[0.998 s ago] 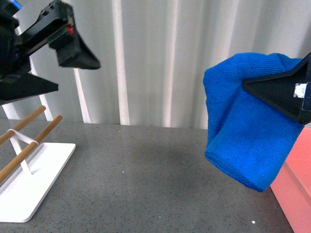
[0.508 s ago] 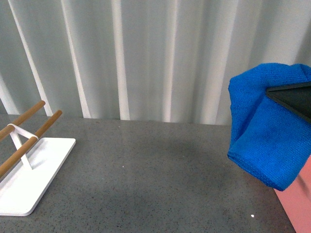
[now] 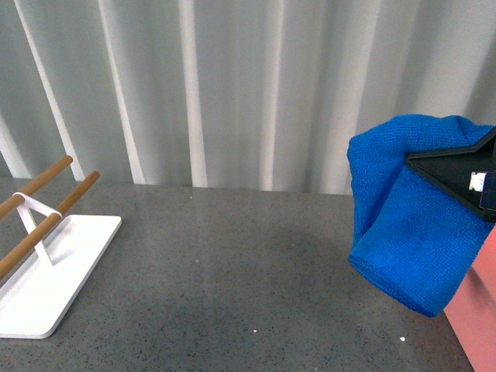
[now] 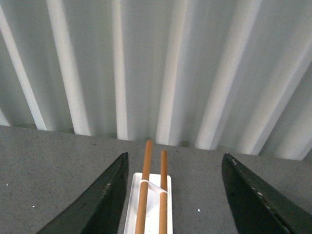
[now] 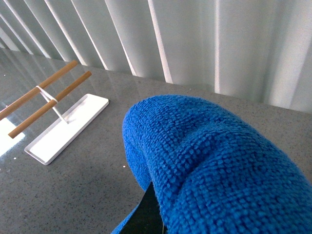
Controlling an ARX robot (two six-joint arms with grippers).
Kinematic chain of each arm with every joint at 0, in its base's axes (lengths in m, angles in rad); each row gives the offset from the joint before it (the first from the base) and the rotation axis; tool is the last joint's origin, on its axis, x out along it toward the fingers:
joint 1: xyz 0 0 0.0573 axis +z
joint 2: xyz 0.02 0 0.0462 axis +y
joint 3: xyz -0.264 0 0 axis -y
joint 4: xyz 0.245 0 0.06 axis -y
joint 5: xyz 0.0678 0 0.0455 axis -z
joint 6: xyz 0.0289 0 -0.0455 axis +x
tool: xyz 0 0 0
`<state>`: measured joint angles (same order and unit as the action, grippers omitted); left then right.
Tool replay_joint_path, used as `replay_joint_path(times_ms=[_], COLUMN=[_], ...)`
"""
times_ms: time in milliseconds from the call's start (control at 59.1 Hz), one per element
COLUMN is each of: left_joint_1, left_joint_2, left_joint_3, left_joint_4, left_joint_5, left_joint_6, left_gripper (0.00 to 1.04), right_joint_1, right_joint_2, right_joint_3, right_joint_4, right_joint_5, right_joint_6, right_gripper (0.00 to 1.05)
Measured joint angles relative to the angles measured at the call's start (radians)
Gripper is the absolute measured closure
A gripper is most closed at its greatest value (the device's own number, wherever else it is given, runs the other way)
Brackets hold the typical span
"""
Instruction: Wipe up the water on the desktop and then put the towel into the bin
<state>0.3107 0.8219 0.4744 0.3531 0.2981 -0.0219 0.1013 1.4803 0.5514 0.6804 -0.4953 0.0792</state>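
Observation:
My right gripper (image 3: 446, 167) is shut on the blue towel (image 3: 411, 225) and holds it bunched in the air at the right, above the speckled grey desktop (image 3: 232, 287). The towel fills the right wrist view (image 5: 214, 165), hiding most of the jaws. A corner of the salmon-pink bin (image 3: 477, 310) shows at the lower right, just beside and below the hanging towel. My left gripper (image 4: 173, 195) is open and empty, above the desktop, its two dark fingers (image 4: 105, 200) either side of the white tray. It is out of the front view.
A flat white tray (image 3: 46, 283) with two wooden rods (image 3: 46, 198) stands at the desktop's left; it also shows in the left wrist view (image 4: 148, 204) and the right wrist view (image 5: 63, 129). A pleated white curtain (image 3: 232, 85) closes the back.
My left arm has left the front view. My right gripper with the towel moved right, then back a little to the left. The view has shifted slightly.

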Motion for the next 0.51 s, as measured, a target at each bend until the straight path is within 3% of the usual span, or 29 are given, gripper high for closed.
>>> replay_joint_path(times_ms=[254,508], left_joint_1=[-0.117,-0.194], left_joint_2=[-0.146,-0.267], left_joint_3=[-0.203,-0.319], left_joint_4=[0.042,0.043], left_joint_5=[-0.114,-0.184], left_joint_6=[0.013,0.015], left_gripper=[1.01,1.01], right_joint_1=[-0.002,-0.002], right_joint_2=[0.0,-0.006], right_joint_3=[0.0,0.0], right_joint_4=[0.0,-0.012], right_joint_5=[0.004,0.005], right_joint_6=[0.0,0.0], right_gripper=[0.99,0.99])
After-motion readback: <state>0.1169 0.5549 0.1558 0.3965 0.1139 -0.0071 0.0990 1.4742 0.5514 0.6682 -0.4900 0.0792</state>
